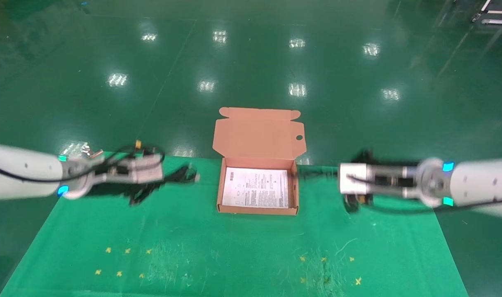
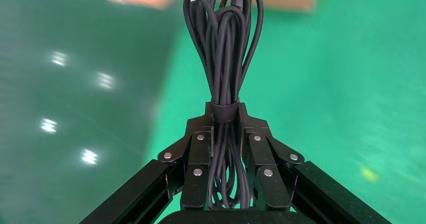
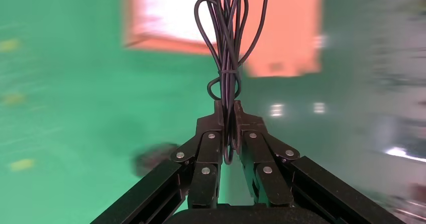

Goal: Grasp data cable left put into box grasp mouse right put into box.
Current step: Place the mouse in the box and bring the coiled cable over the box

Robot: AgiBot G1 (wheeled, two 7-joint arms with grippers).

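**Both grippers clamped on cable, box open between them**

On the left of the head view the left gripper (image 1: 168, 175) reaches inward over the far edge of the green cloth (image 1: 234, 255), its fingers (image 2: 198, 156) pressed together on the data cable (image 2: 223, 63); the pinch sits just below the black band that ties the bundle, and the long loops stick out past the fingertips toward the box; in the head view the bundle (image 1: 181, 175) reads as a dark blurred mass ending in a small pale plug, close to the box's left wall but not touching it.

In the middle the box (image 1: 257, 210) rests on the cloth with its tabbed lid standing open at the far side, a small round hole near the lid's right edge; a white printed sheet (image 1: 256, 187) covers its floor.

On the right the right gripper (image 3: 229, 108) is held level with the box, fingers (image 3: 211, 148) closed on the thin black cord of the mouse (image 3: 153, 156); the cord's loops, tied with a thin wire, extend beyond the fingertips toward the box; the mouse itself shows as a dark blur below the gripper, over the cloth, and whether it rests on the cloth cannot be told; in the head view it (image 1: 352, 203) sits just under the wrist housing, well right of the box.
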